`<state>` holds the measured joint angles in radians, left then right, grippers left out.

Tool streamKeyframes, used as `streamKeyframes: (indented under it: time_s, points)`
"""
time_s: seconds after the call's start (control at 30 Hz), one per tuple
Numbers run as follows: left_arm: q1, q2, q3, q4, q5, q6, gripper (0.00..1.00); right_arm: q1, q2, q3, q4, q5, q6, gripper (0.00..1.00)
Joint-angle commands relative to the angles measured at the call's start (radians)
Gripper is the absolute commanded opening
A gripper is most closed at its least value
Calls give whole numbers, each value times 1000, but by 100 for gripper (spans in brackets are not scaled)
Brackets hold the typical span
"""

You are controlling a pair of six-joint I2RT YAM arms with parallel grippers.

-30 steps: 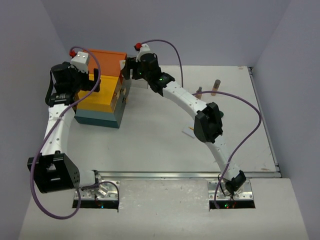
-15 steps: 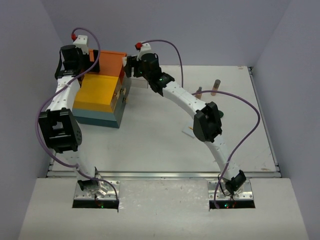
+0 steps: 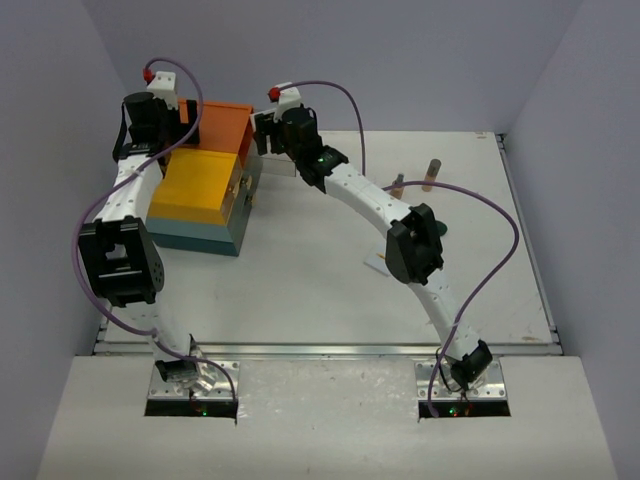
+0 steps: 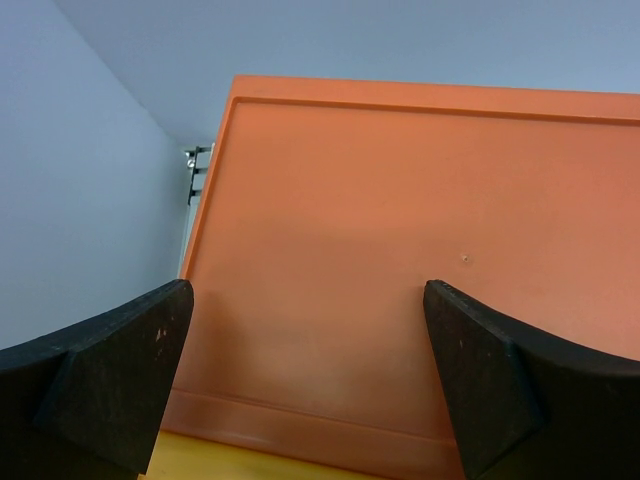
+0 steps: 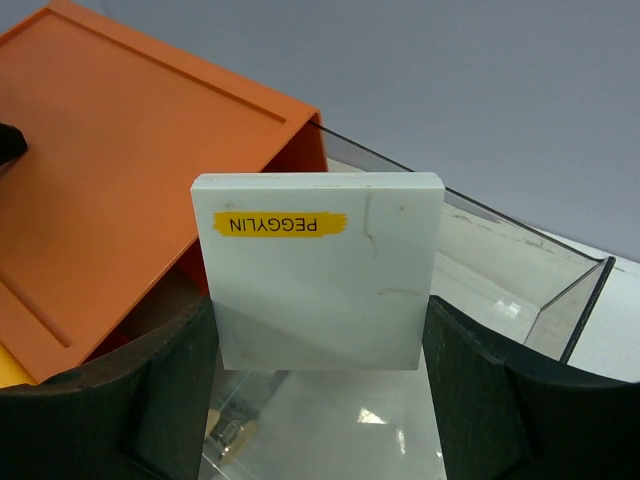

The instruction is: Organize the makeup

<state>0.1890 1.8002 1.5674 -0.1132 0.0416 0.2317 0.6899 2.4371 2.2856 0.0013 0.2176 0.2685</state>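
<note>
Three tiers make up the drawer box, orange over yellow over teal, standing at ten o'clock on the table. Over the last second the left arm has swung back off the box front and folded upright. The left gripper now hangs above the orange lid towards its eleven o'clock corner, fingers spread with nothing between them. That leaves the front of the box free, I'd say.

The right arm has barely moved, only edged away from the box. The right gripper is pinching a flat white packet with a yellow PEGGYLIN label. It holds the packet upright over the clear drawer, which is pulled out of the orange tier towards three o'clock. To my eye the packet is about ready to be let down inside.

Two tan bottles wait at one o'clock, well apart from the box and not yet sorted.
</note>
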Motion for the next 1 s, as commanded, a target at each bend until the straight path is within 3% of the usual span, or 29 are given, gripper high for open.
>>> streamKeyframes:
  time_s: [0.0,0.17,0.7,0.83,0.97]
  points:
    - [-6,-10,-40,-21,-37,40,100,2,-26,18,59,39,-9,60]
    - [-6,-19,-50,-17,-37,53,100,2,-41,-20,78,33,0,78]
    - [-6,-25,-75,0,-37,75,100,2,-55,-25,77,12,18,78]
    - [-6,-19,-75,-2,-37,75,100,9,-126,-14,18,-56,-4,76]
    - [-6,-16,-79,-4,-61,73,100,19,-343,-76,-173,-138,-57,78]
